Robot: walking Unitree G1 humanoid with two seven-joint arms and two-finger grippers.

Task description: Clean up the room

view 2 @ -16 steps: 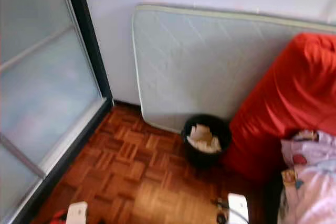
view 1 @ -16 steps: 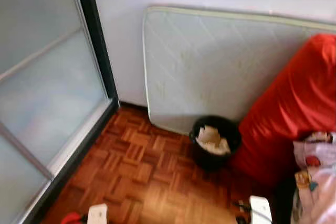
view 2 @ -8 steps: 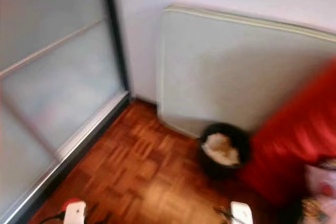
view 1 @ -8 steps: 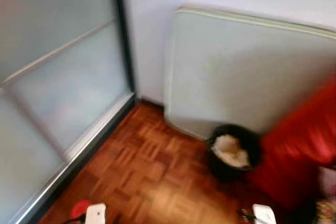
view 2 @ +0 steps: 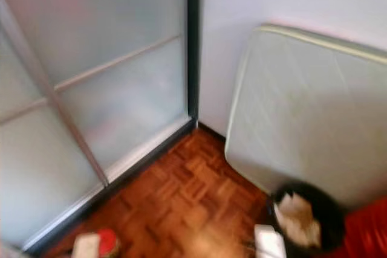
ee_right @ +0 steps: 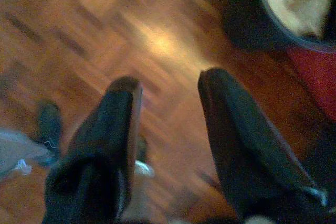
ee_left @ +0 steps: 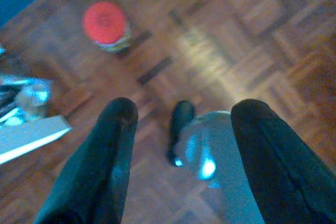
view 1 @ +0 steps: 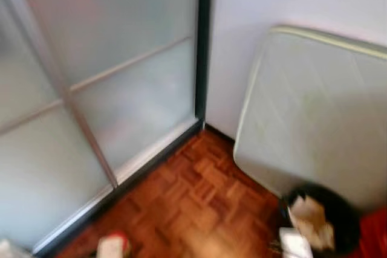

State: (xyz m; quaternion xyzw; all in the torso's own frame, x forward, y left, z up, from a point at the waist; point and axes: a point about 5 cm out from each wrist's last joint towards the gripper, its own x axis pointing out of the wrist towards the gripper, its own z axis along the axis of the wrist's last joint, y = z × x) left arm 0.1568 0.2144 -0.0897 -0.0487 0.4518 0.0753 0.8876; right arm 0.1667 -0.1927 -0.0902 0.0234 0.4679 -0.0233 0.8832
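A round black bin [view 1: 326, 222] is holding crumpled paper [view 1: 309, 222] at the near right, on glossy parquet [view 1: 199, 203]. Both the left gripper [ee_left: 178, 129] and the right gripper [ee_right: 168, 114] are hanging with jaws apart.

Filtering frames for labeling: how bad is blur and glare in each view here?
Both eye views: motion-blurred throughout, bin and mattress edges smeared, frosted glass door soft. Left wrist view: floor soft, bright glare streak on the parquet, red-lidded container still readable. Right wrist view: dim, blurred, warm glare patch on the floor, gripper fingers dark.
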